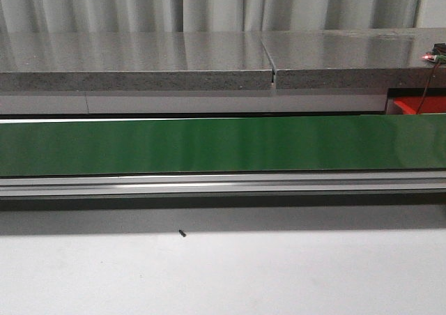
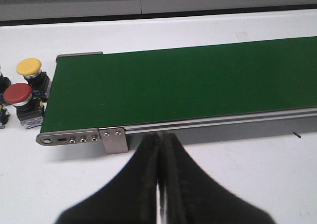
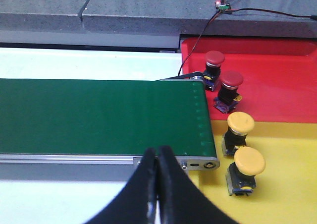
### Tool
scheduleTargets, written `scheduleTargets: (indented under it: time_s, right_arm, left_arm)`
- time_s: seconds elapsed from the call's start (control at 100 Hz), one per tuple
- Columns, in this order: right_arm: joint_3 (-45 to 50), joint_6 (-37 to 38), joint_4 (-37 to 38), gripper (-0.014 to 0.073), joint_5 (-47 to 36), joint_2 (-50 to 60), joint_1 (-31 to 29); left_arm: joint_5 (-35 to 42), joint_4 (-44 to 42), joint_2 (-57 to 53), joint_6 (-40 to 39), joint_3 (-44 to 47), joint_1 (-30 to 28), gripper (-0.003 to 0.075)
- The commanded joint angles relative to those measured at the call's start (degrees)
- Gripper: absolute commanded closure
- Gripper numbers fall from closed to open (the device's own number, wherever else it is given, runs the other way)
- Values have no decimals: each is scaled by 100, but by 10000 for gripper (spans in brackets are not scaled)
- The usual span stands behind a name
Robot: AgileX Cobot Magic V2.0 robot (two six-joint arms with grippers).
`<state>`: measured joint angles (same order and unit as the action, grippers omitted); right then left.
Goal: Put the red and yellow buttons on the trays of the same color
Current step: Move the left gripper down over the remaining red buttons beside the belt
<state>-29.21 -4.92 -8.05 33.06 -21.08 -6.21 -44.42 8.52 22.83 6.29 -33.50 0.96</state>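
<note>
**Belt bare, buttons at both ends**

White worktop (image 1: 223,273) carries a long green conveyor belt (image 1: 223,146), backed by a grey stone ledge (image 1: 139,60) and pale curtains. From the front you see neither claw nor any button, only a sliver of red tray (image 1: 418,106) at far right and one small dark speck (image 1: 182,233) on the white.

Your left wrist camera adds the belt's left end: a yellow button (image 2: 29,68) and a red button (image 2: 19,94) stand on the worktop just beside the belt end, each a domed cap on a dark block base. Left claw (image 2: 158,149) is pressed closed, holding nothing.

Your right wrist camera shows the other end. Two red buttons (image 3: 215,59) (image 3: 231,79) stand on the red tray (image 3: 277,85); two yellow buttons (image 3: 240,123) (image 3: 249,162) stand on the yellow tray (image 3: 282,184), near the belt's end. Right claw (image 3: 157,159) is likewise closed and empty.
</note>
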Motion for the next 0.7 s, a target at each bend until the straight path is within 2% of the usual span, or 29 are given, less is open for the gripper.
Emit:
scheduleTargets:
  time_s: [0.0,0.21,0.48,0.53,0.59,0.69]
  right_arm:
    - [-135,-49,-32,661,-391,-7,17]
    - [-135,-49,-32,661,-391,-7,17]
    - [-135,-49,-32,661,-391,-7,17]
    - [-135,-49,-32,661,-391,-7,17]
    - [-135,-49,-32,661,-391,-7,17]
    - [-135,-49,-32,661,-391,-7,17]
  left_arm:
    - [681,119,308,-47,-153,24,741]
    - [708,250,1025,-47,-396,-407,741]
    - [975,475,1966,-47,-881,-1694,722]
    - [985,568,2167,-47,-941,-1830,680]
    - [1036,606,2426,-47,-1008,-1937,583]
    - [1168,606,2830,-47,-1070,-2010,350]
